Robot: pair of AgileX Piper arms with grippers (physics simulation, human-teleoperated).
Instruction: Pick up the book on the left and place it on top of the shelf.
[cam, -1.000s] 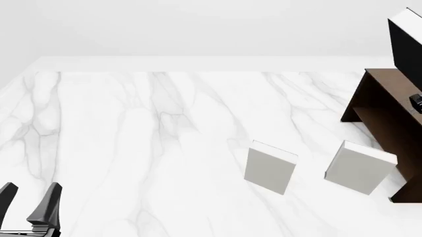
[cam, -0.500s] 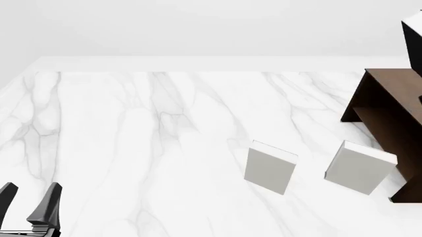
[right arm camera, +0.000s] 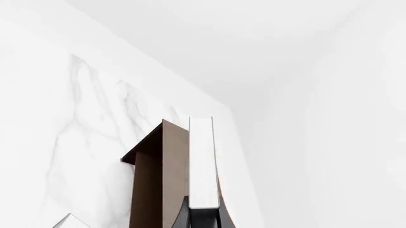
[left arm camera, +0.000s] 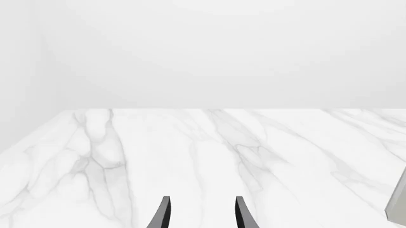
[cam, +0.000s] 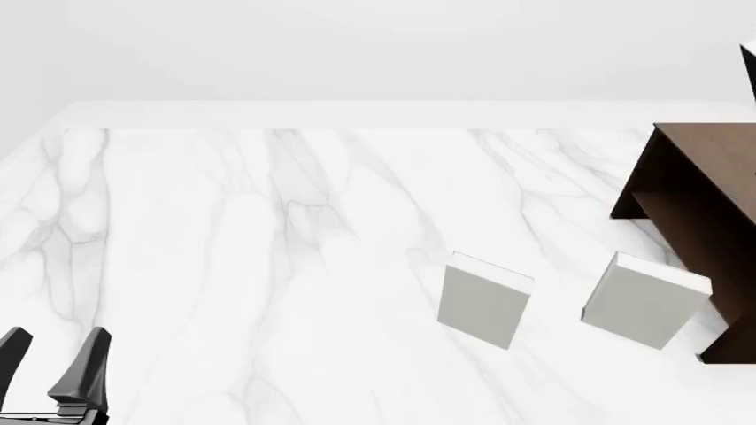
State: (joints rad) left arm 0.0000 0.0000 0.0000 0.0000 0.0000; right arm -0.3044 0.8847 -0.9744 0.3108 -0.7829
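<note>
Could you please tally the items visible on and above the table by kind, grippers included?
White-grey books: 2
Dark book with white page edge: 1, gripped by the right gripper
Dark brown shelf: 1
Grippers: 2, the left gripper open, holding nothing
Total: 6

Smooth veined marble table (cam: pixel 236 230), matt brown wooden shelf (cam: pixel 697 190), my left hand's (cam: pixel 53 354) glossy black fingers.
</note>
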